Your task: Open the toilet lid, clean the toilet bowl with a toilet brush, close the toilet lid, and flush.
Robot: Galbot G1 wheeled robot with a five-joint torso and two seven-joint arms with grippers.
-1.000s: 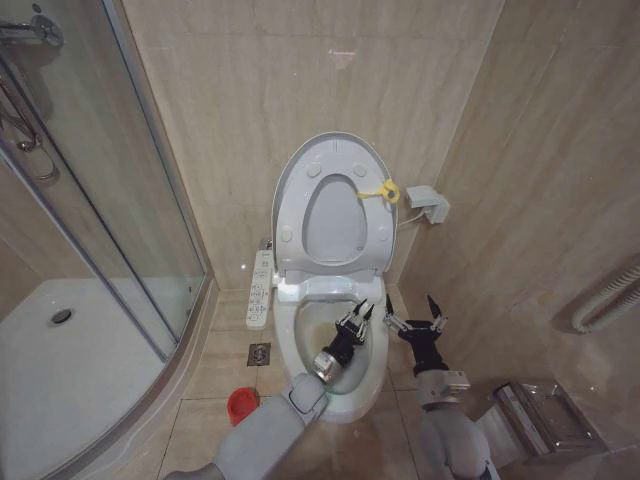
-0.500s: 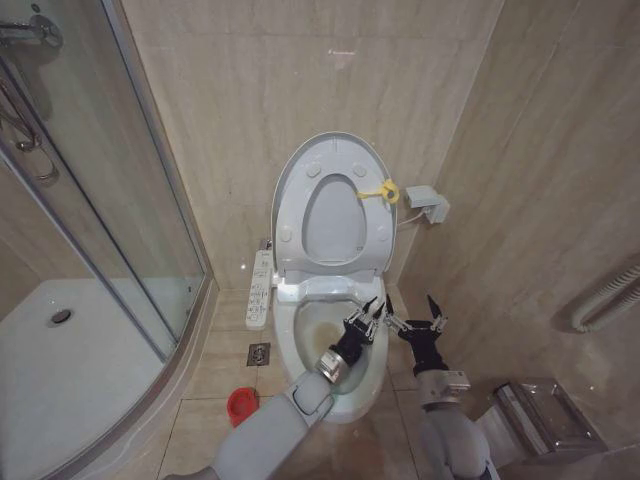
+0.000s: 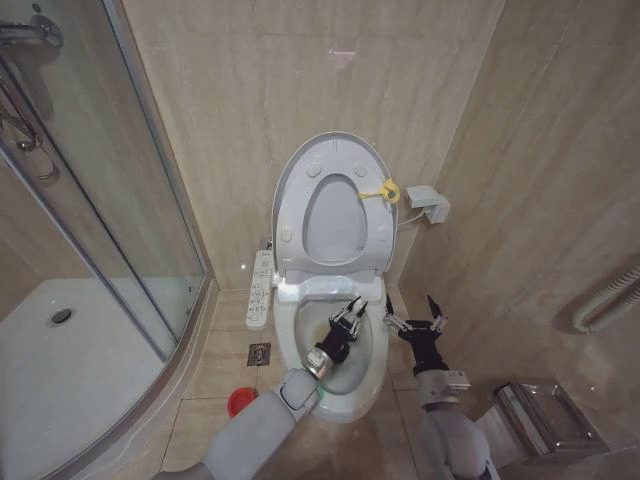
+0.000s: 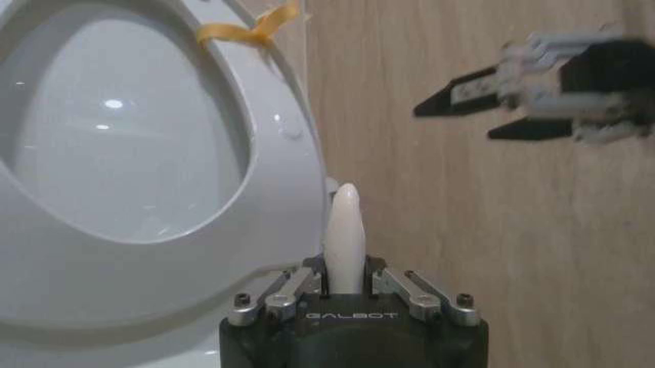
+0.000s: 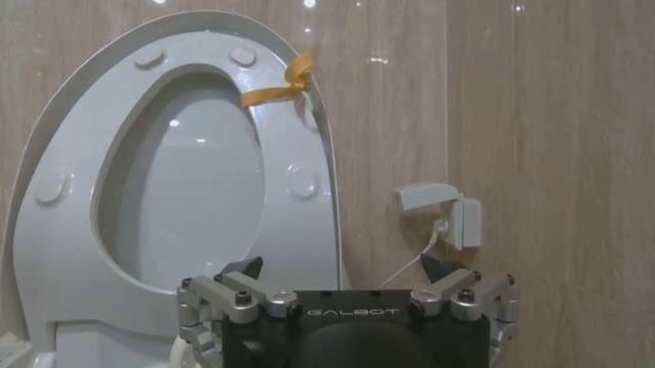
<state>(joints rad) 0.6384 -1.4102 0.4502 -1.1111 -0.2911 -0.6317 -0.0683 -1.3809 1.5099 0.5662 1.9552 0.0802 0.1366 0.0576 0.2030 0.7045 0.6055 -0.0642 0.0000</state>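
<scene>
1. Right now the big shiny white oval toilet lid [image 3: 330,160] stands straight up against the tan tiled wall [image 3: 260,90], and the white ring seat [image 3: 335,225] with the oval hole stands up in front of it.
2. A small yellow tag [image 3: 381,190] hangs at the rim of the lid, on the robot's right side.
3. Below them the white shiny toilet bowl [image 3: 330,395] sits open on the floor, with brownish water low inside it.
4. A long white button panel [image 3: 260,290] sticks out at the bowl's left side.
5. Over the open bowl is the left claw [image 3: 349,315], and its fingers are clamped on the thin white stick handle of the toilet brush [image 4: 344,238].
6. From the left wrist view the rounded tip of the handle pokes up out of the claw, in front of the raised seat.
7. Just beside the bowl's right rim, the right claw [image 3: 412,322] hangs in the air with its black fingers spread apart and nothing between them.
8. Down on the floor tiles, left of the bowl, is the small round red cup holder [image 3: 238,402], partly hidden by the left arm.
9. A white plug box [image 3: 428,203] with a cord sits on the wall to the right of the lid.
10. On the far left is a glass shower door [image 3: 110,200].
</scene>
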